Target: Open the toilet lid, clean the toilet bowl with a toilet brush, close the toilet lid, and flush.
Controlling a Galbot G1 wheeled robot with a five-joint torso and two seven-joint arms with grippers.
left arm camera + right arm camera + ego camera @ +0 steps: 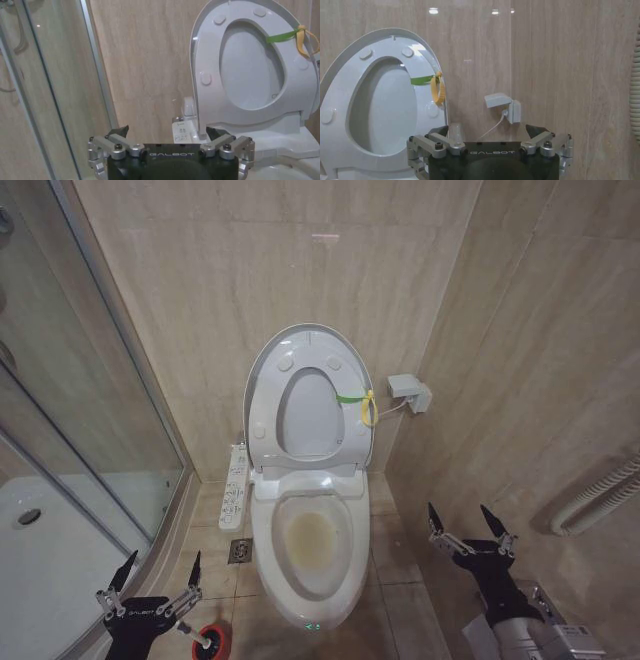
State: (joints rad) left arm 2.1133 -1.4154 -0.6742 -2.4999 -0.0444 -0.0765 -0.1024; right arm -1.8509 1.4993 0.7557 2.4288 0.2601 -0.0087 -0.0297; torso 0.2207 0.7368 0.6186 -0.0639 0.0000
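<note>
The toilet lid [300,350] stands raised against the tiled back wall [250,260], with the ring seat [268,415] lifted flat against it, its round bumpers facing the room. A green strap [349,397] and a yellow loop [369,410] hang at the seat's right edge. Below, the toilet bowl [268,555] lies open, its inside stained yellowish-brown, a small green light on its front base.

The left claw [158,572] hovers low to the left of the bowl, well apart from the lid, its two dark fingers spread wide with nothing between them. Just beside and below it stands a red cup holder [215,643] near the floor; the toilet brush [203,640] sits in it, only a short stretch of white handle readable, the head hidden inside the holder. The right claw [471,523] hangs to the right of the bowl, near the side wall, also spread open and empty, well clear of bowl and lid.

A control panel [235,485] runs along the bowl's left side, its markings too small to read. A wall socket box [408,390] with a cable sits right of the lid. The shower tray [40,560] lies behind glass at far left, and a corrugated hose [600,498] is cut off at the right edge.
</note>
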